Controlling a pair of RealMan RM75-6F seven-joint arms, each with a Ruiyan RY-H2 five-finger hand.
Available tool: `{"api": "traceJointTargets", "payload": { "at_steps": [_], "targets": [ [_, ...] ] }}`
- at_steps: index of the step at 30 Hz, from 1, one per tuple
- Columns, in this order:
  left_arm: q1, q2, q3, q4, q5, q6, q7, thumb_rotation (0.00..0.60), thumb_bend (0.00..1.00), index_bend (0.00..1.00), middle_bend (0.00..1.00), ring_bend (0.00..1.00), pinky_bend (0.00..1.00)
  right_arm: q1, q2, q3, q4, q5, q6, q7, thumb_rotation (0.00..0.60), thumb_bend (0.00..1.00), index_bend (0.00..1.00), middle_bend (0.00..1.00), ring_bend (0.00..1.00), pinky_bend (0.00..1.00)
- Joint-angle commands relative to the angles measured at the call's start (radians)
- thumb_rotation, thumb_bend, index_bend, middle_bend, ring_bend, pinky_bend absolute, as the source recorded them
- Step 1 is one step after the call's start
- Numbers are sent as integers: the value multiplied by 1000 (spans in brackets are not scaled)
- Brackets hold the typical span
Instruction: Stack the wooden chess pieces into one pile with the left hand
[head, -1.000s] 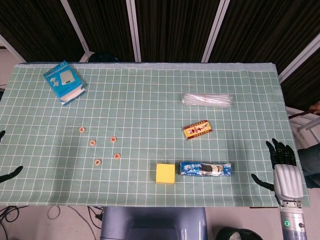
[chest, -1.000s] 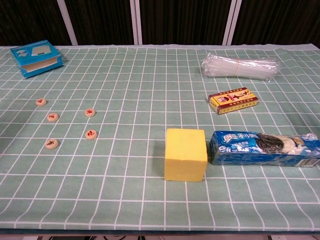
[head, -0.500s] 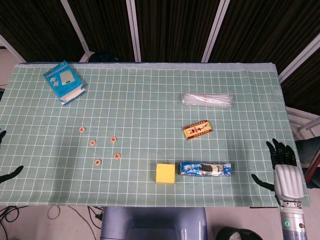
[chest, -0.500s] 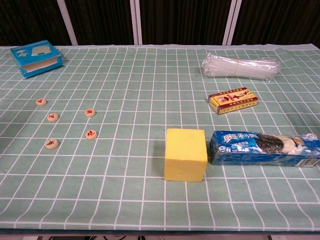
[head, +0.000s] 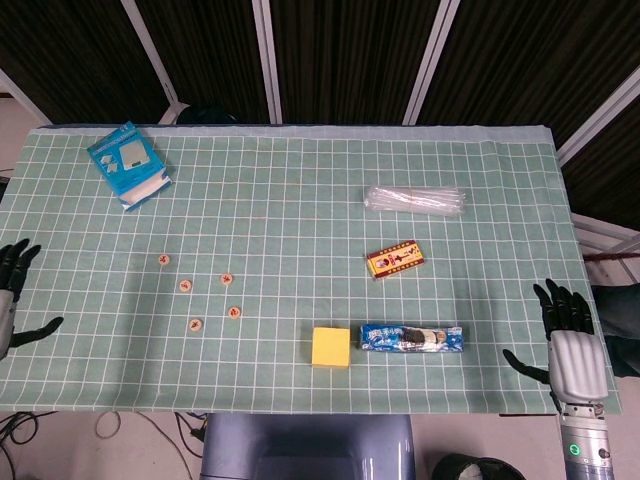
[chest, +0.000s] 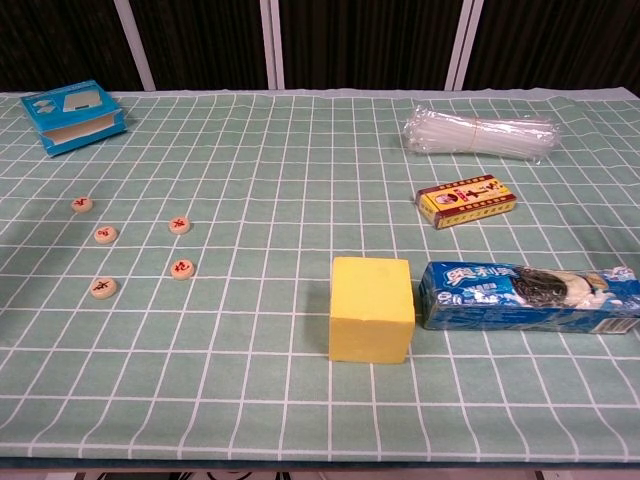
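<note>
Five wooden chess pieces lie flat and apart from one another on the green checked table, none stacked, inboard of the left hand and well apart from it. They are round discs with red characters on top. In the chest view they form a loose cluster toward the left side of the cloth.

The left hand shows only at the left edge of the head view, over the table's border, its dark fingers spread and holding nothing. The right hand is over the table's opposite near corner, fingers apart and empty.

Farther from the left hand than the pieces stand a yellow block and, just beside it, a blue snack packet. Beyond those lie a small red and yellow box and a clear plastic bundle. A blue carton rests near the far corner on the left hand's side.
</note>
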Motion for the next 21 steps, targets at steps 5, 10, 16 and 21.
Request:
{"api": "traceJointTargets", "payload": {
  "at_steps": [5, 10, 16, 21],
  "targets": [
    [-187, 21, -55, -52, -90, -255, 87, 600, 114, 130, 0, 0, 13, -1, -1, 4, -4, 10, -2, -5, 600, 233, 0, 12, 1, 0],
    [-263, -34, -71, -50, -149, -337, 172, 600, 155, 173, 0, 0, 13, -1, -2, 8, -6, 18, -3, -7, 600, 233, 0, 12, 1, 0],
    [-338, -129, -72, -29, -232, -401, 290, 600, 165, 235, 0, 0, 12, -1, 0, 12, -9, 29, -7, -3, 600, 233, 0, 11, 1, 0],
    [-386, -232, -63, 10, -275, -416, 365, 600, 203, 325, 11, 0, 13, -1, 4, 17, -11, 42, -10, 3, 600, 232, 0, 12, 1, 0]
  ]
}}
